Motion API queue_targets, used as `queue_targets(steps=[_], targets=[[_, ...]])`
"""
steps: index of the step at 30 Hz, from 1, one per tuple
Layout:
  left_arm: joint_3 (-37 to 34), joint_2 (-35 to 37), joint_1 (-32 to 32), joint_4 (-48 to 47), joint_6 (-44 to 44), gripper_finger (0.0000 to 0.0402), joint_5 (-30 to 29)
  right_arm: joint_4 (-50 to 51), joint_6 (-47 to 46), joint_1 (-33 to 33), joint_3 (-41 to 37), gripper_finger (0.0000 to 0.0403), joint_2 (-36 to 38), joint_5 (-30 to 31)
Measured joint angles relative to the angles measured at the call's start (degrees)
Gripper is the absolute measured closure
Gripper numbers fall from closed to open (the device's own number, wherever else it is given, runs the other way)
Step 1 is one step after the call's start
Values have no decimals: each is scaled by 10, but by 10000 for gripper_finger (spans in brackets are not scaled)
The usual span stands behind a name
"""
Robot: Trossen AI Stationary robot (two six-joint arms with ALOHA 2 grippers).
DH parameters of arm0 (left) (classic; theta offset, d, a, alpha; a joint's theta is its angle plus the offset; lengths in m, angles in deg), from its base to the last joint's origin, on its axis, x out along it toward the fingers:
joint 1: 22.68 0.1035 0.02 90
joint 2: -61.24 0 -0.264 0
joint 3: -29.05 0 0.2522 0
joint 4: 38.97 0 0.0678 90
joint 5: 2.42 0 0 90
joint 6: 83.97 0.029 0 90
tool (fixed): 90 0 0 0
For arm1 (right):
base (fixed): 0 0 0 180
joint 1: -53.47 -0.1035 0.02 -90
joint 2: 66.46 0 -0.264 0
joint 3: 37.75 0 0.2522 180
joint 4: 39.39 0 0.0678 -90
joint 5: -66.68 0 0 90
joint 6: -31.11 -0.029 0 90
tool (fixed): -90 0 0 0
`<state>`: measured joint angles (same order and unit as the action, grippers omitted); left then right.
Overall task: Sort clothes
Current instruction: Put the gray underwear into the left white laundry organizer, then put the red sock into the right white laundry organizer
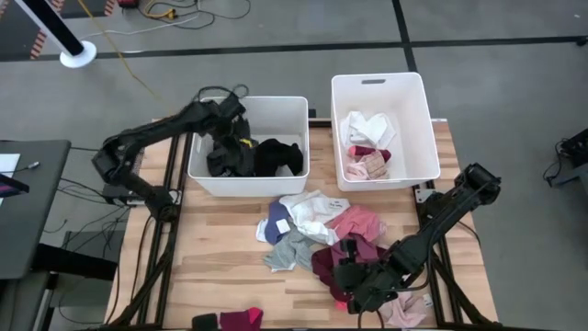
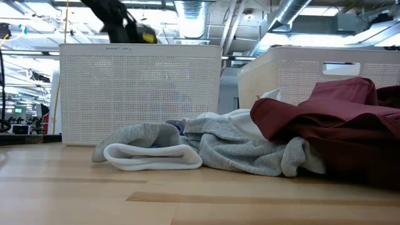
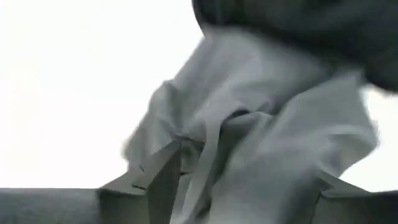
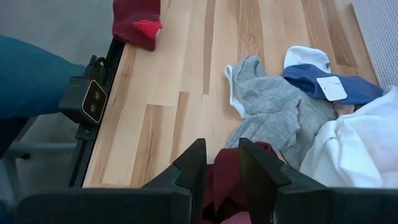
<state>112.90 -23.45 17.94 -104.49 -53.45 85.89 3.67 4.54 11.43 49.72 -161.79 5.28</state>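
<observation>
While hovering over left bin [image 1: 292, 138] | left gripper [image 1: 228, 138] spread, grey garment [image 3: 261, 155] between fingers, shake free | right gripper [image 4: 217, 165] narrowly open above maroon garment [image 4: 221, 183] near table's front edge, lift clear

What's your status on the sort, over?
Left tool over the left bin, grey garment between its fingers. Right tool above maroon garment in the pile. Nothing blocking.

Overhead, table-level, two close wrist views
</observation>
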Motion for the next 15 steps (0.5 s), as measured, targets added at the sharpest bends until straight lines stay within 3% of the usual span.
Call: queue_targets(steps=[15], targets=[[79, 260, -15, 1, -38, 181, 15, 0, 2, 0, 0, 294, 0, 0]])
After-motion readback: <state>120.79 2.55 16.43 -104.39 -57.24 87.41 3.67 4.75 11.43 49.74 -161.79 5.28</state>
